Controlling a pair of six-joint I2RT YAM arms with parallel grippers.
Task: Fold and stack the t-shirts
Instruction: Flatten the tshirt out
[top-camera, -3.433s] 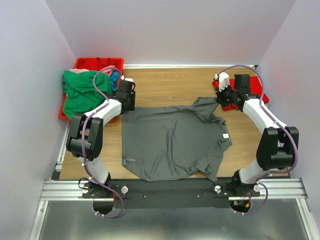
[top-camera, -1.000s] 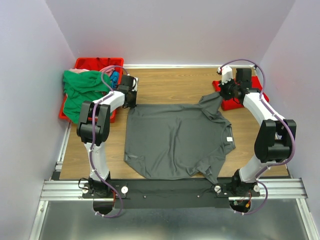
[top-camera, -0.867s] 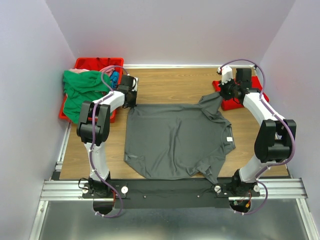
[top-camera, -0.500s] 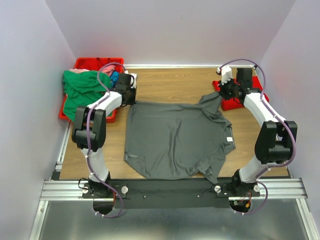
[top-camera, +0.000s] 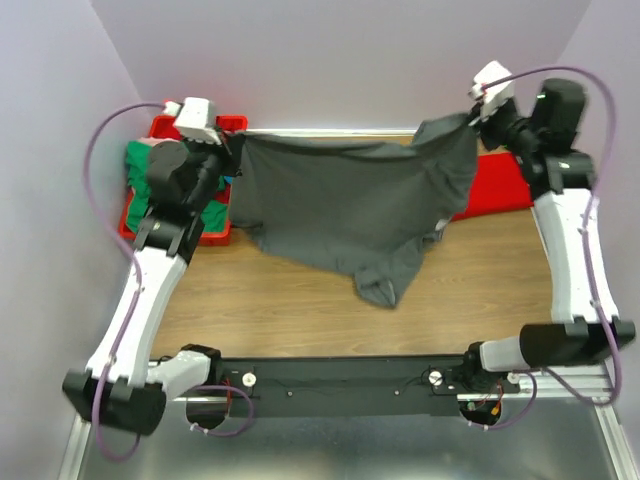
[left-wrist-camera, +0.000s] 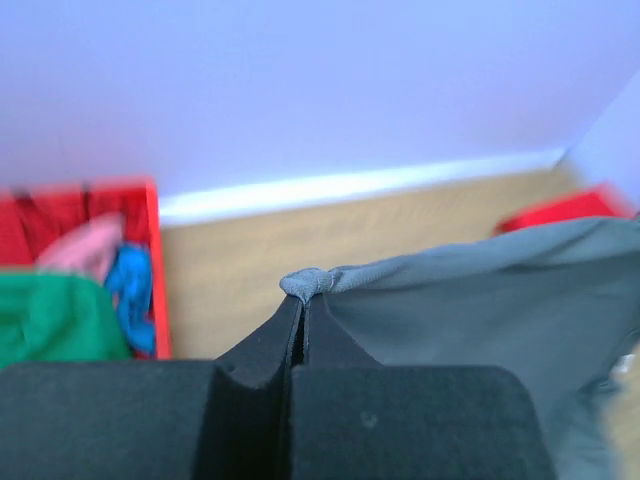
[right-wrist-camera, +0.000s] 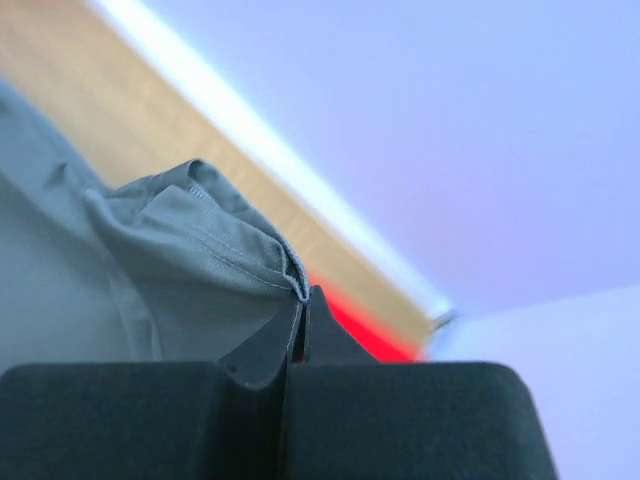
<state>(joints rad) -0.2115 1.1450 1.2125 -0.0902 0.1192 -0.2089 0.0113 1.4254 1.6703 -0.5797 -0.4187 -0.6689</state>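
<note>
Hanging in the air between the two arms, the dark grey t-shirt (top-camera: 350, 200) spans the far half of the desk (top-camera: 300, 305). Its top edge is pulled fairly taut and its lower part sags to a point over the wood; whether that tip touches the desk I cannot tell.

The left claw (left-wrist-camera: 303, 300) is clenched on one upper corner, and the left wrist view shows a small nub of grey cloth pinched at the tips of its closed fingers. The right claw (right-wrist-camera: 303, 295) is clenched on the opposite corner, where a bunched, hemmed fold comes out from between its closed fingers.

At the far left, beside the left arm, the red bin (top-camera: 212, 233) holds a green t-shirt (left-wrist-camera: 50, 320), a pink t-shirt (left-wrist-camera: 85, 245) and a blue t-shirt (left-wrist-camera: 125, 290). A bright red t-shirt (top-camera: 495, 185) lies flat on the desk near the right wall, partly behind the hanging grey cloth.
</note>
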